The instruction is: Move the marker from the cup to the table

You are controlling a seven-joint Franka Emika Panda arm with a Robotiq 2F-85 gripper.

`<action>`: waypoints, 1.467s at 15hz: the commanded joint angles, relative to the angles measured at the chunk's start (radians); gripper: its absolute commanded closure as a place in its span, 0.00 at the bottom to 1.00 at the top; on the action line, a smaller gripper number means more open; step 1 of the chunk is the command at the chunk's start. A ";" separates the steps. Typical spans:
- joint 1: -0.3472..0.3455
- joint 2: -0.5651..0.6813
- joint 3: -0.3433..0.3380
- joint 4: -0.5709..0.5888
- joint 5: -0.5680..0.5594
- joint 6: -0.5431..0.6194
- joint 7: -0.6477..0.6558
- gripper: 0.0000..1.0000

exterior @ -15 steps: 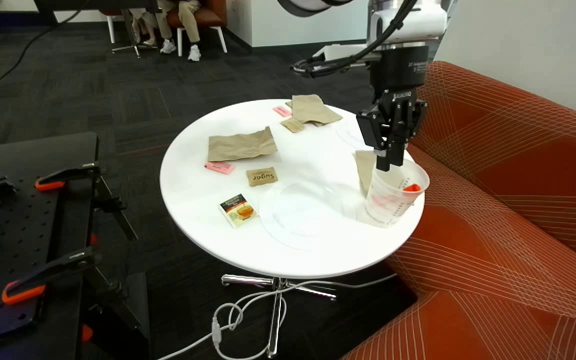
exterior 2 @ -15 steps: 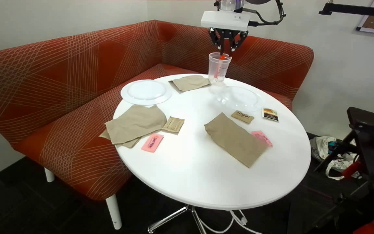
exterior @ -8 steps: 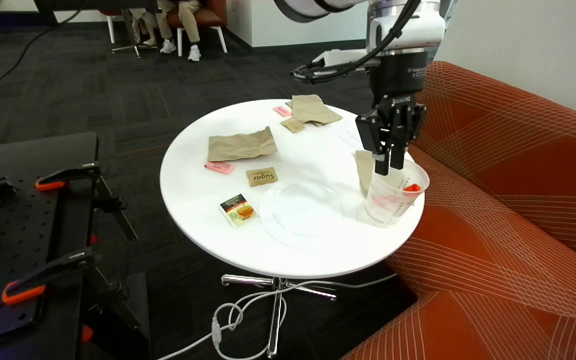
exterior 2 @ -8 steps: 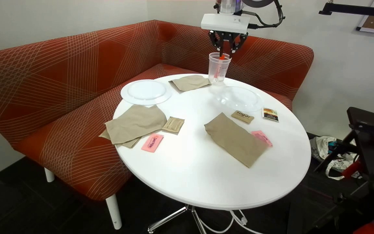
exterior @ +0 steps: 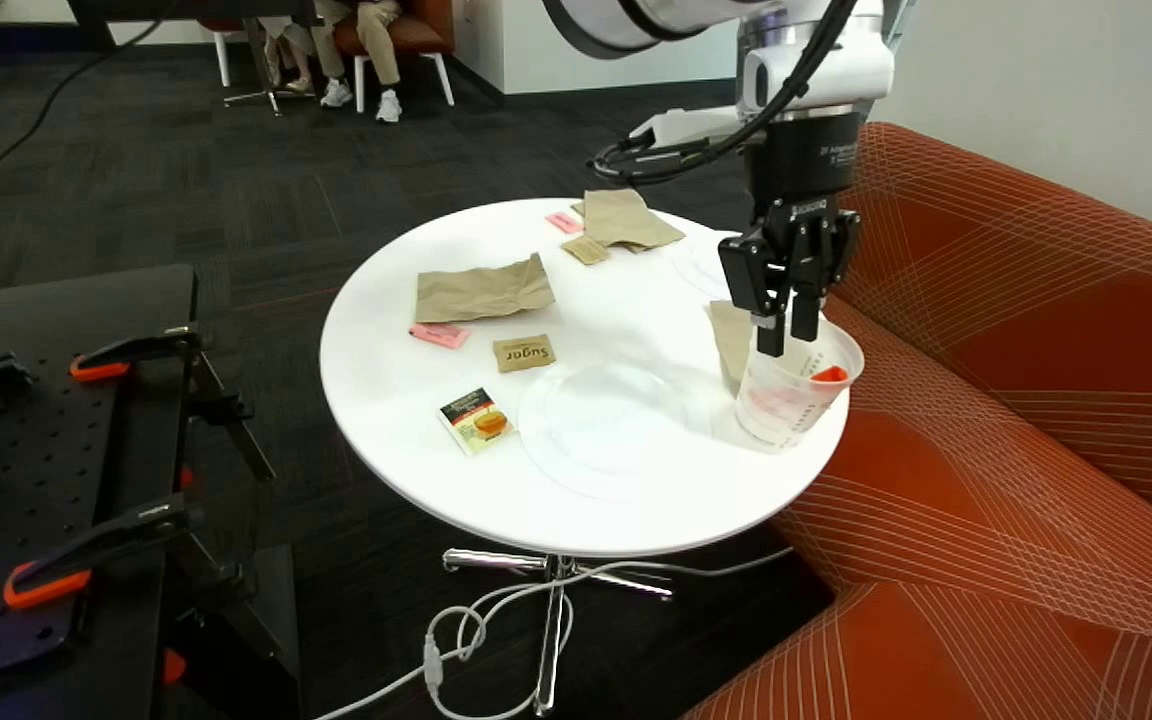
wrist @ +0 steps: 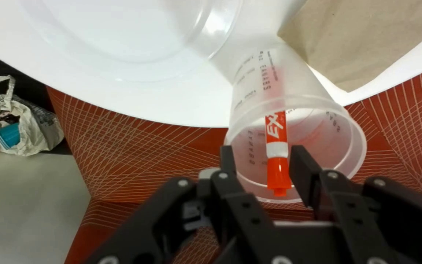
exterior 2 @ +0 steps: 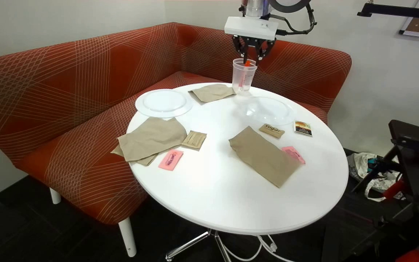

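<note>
The red marker [wrist: 277,168] leans inside the clear cup [wrist: 295,79], its red cap end up at the rim. In an exterior view its cap [exterior: 829,374] shows inside the cup [exterior: 771,408]; in both exterior views the cup stands near the edge of the round white table [exterior 2: 213,203], and the marker [exterior 2: 247,63] shows through its wall. My gripper [wrist: 264,154] is open, its fingers on either side of the marker's cap end in the wrist view, with gaps to both. In both exterior views the fingertips [exterior: 788,335] are at the cup's rim.
A clear plate [exterior: 606,430] lies beside the cup, and a brown napkin [exterior 2: 213,92] lies on its other side. Sugar packets [exterior: 524,353], a tea packet [exterior: 476,420], more napkins [exterior 2: 264,156] and a white plate [exterior 2: 164,103] are on the table. The orange-red sofa [exterior: 986,480] stands behind the cup.
My gripper has moved slightly down toward the cup's rim, staying open. The cup, with the marker in it, has shifted slightly, to the right in an exterior view.
</note>
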 commanded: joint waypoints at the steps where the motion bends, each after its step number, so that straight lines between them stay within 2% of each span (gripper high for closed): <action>1: 0.014 0.021 -0.021 0.016 0.028 0.033 -0.029 0.53; 4: 0.009 0.018 -0.014 0.018 0.038 0.028 -0.041 0.52; 6: 0.006 0.011 -0.014 0.015 0.040 0.029 -0.044 0.56; 10: -0.004 0.006 -0.007 0.019 0.072 0.023 -0.076 0.56; 16: -0.006 0.017 -0.004 0.086 0.147 -0.007 -0.147 0.55; 22: -0.001 0.075 -0.014 0.179 0.151 -0.052 -0.153 0.56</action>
